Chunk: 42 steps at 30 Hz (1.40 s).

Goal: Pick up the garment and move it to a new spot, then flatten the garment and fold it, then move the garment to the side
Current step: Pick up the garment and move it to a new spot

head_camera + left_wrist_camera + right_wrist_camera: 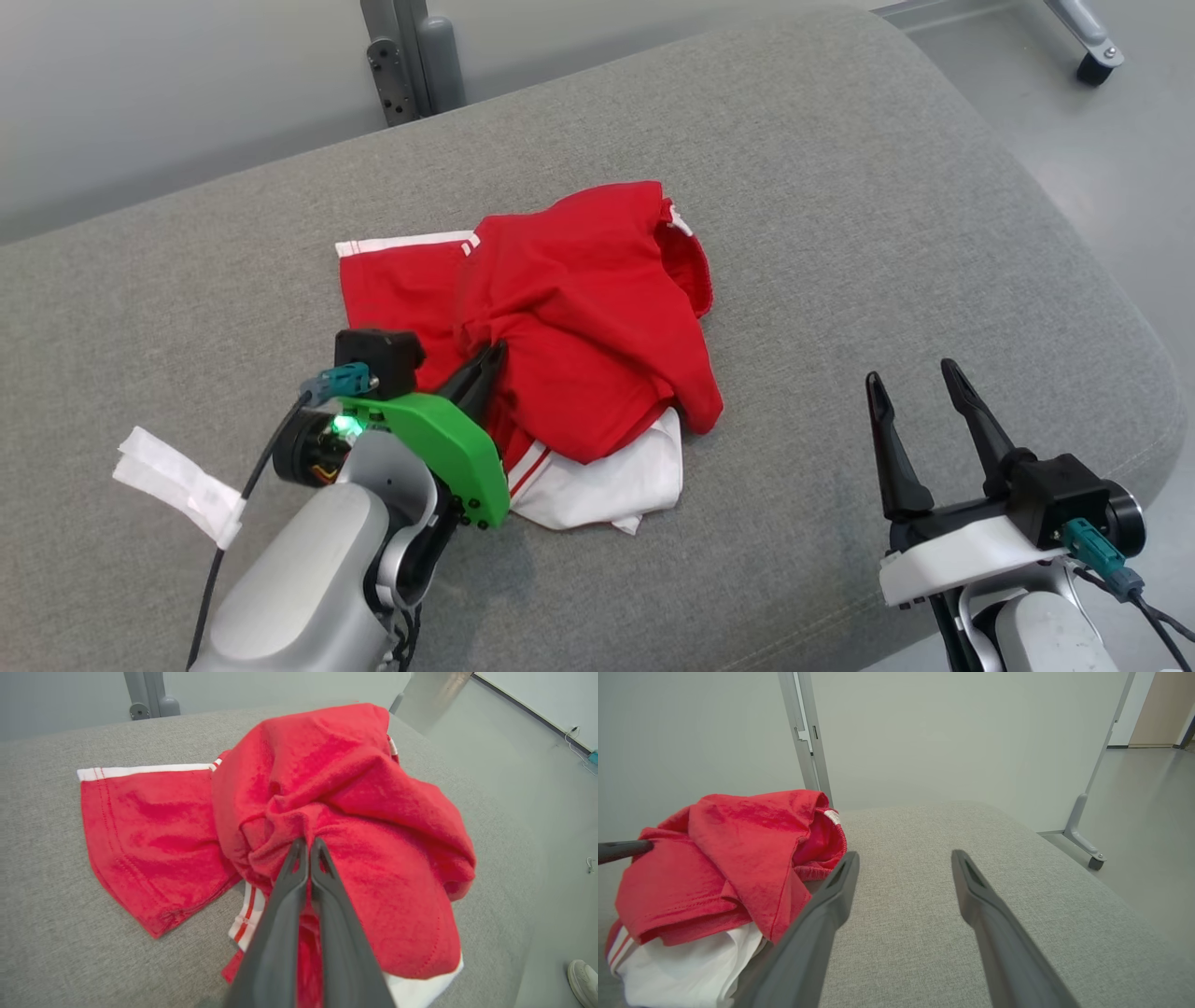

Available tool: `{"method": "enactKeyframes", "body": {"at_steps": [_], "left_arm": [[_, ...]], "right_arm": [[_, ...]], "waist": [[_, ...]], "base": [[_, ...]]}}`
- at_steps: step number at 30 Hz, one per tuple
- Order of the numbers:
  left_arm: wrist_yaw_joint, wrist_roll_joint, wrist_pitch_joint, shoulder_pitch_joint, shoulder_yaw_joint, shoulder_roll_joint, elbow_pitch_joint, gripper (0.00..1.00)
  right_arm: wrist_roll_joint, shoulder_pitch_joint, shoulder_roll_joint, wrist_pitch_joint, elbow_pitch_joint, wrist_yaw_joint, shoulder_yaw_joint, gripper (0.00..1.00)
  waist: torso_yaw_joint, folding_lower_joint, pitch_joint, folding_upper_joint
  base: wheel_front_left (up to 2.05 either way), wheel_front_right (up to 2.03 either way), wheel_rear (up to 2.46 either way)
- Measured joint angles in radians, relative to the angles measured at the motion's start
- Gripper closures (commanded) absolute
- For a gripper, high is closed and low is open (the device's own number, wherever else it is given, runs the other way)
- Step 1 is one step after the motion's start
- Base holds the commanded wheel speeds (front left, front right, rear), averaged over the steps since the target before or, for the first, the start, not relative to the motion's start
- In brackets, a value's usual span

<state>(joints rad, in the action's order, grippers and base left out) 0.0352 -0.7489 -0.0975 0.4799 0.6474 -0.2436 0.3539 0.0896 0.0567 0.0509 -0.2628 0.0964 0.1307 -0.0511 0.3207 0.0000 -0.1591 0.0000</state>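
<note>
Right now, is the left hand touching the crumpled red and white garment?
Touching. The left wrist view shows the left hand shut on a pinched fold of the crumpled red and white garment, fabric bunched around its tips.

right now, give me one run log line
left pincer: shut on garment | right pincer: open, empty | garment: crumpled on grey cushion

Left gripper (pixel 490 353) at near-left edge of garment (pixel 597 280): fingers pressed together, pinching a raised fold of cloth. Pale left forearm (pixel 308 579) slants up toward it, green wrist plate (pixel 448 448) on top. Right gripper (pixel 912 371) well right of garment, not touching, fingers spread, pointing away from robot.
</note>
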Motion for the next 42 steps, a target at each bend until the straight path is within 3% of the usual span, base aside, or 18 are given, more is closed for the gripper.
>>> {"method": "enactKeyframes", "body": {"at_steps": [4, 11, 16, 21, 27, 31, 37, 42], "left_arm": [[0.004, -0.002, 0.029, 0.014, -0.024, -0.005, -0.123, 1.0], [0.08, 0.012, 0.0, 0.047, -0.102, -0.083, -0.528, 1.0], [0.156, 0.02, -0.08, 0.096, -0.255, -0.232, -0.763, 1.0], [0.215, 0.016, -0.173, 0.102, -0.449, -0.422, -0.839, 1.0], [0.233, -0.041, -0.25, 0.005, -0.69, -0.611, -0.753, 1.0], [0.213, -0.062, -0.262, -0.086, -0.799, -0.681, -0.612, 1.0], [0.166, -0.083, -0.225, -0.181, -0.857, -0.683, -0.318, 1.0], [0.125, -0.099, -0.179, -0.196, -0.81, -0.606, -0.088, 1.0]], "right_arm": [[0.002, -0.006, 0.0, 0.0, 0.003, 0.0, 0.009, 0.0], [0.002, -0.019, 0.0, 0.0, 0.002, 0.0, 0.023, 0.0], [0.003, -0.021, -0.001, 0.0, 0.0, 0.0, 0.023, 0.0], [0.016, -0.03, -0.001, 0.0, 0.002, 0.0, 0.024, 0.0], [0.026, -0.045, -0.001, 0.0, 0.001, 0.0, 0.028, 0.0], [0.026, -0.05, -0.001, 0.0, 0.002, 0.0, 0.03, 0.0], [0.012, -0.029, -0.001, 0.0, 0.004, 0.0, 0.022, 0.0], [-0.003, -0.008, -0.001, 0.0, 0.005, 0.0, 0.013, 0.0]], "waist": [[-0.009, 0.0, 0.007, 0.0], [-0.044, 0.0, 0.02, 0.0], [-0.072, 0.0, 0.028, 0.0], [-0.093, 0.0, 0.037, 0.0], [-0.121, 0.0, 0.038, 0.0], [-0.144, 0.0, 0.032, 0.0], [-0.178, 0.0, 0.008, 0.0], [-0.195, 0.0, -0.024, 0.0]], "base": [[0.0, 0.0, 0.0], [0.0, 0.0, 0.0], [0.0, 0.0, 0.0], [0.0, 0.0, 0.0], [0.0, 0.0, 0.0], [0.0, 0.0, 0.0], [0.0, 0.0, 0.0], [0.0, 0.0, 0.0]]}}
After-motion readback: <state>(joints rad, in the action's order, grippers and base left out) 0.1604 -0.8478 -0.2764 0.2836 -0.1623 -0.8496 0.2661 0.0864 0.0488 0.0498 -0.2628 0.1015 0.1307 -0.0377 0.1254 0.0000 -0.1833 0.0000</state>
